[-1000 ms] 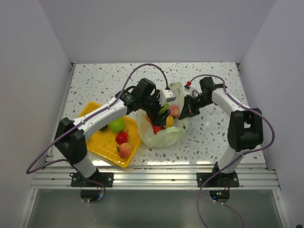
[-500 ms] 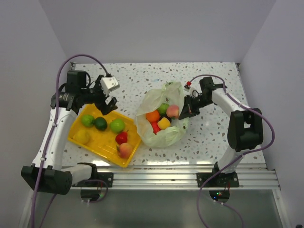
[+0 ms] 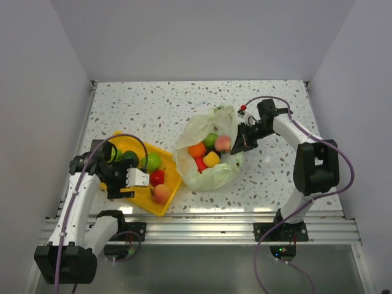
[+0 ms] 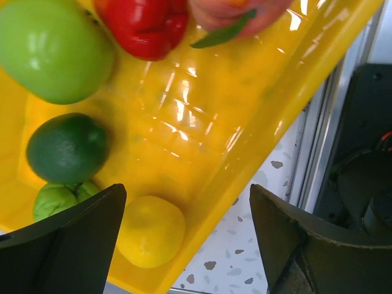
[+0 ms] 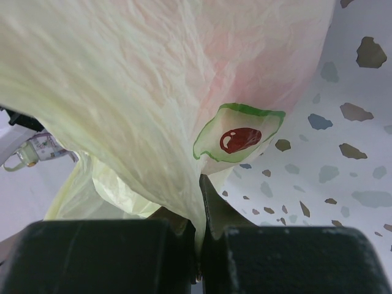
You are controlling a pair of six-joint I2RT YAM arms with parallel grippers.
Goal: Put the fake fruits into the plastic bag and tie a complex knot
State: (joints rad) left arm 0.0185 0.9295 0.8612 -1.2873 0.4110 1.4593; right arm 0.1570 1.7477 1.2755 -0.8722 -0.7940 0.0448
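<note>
The plastic bag (image 3: 208, 174) lies mid-table with its mouth open, holding an orange (image 3: 197, 149), a green, a pink, a yellow and a red fake fruit. No knot is in view. My right gripper (image 3: 240, 142) is shut on the bag's right rim; in the right wrist view the pale plastic (image 5: 153, 92) is pinched in the right gripper (image 5: 199, 245). My left gripper (image 3: 122, 187) hangs open over the yellow tray's near-left corner. Between the open left gripper's (image 4: 187, 245) fingers lie a yellow fruit (image 4: 150, 231) and the tray rim, untouched.
The yellow tray (image 3: 165, 208) at front left holds a green apple (image 3: 151, 162), a red fruit (image 3: 157, 177), a peach (image 3: 162, 193) and a dark green fruit (image 4: 67, 147). The metal rail (image 3: 202, 229) runs along the table's near edge, close in front of the left gripper.
My left arm has swung away from the bag, out to the left and back down over the tray's near-left corner. The right gripper and the bag have stayed still.
</note>
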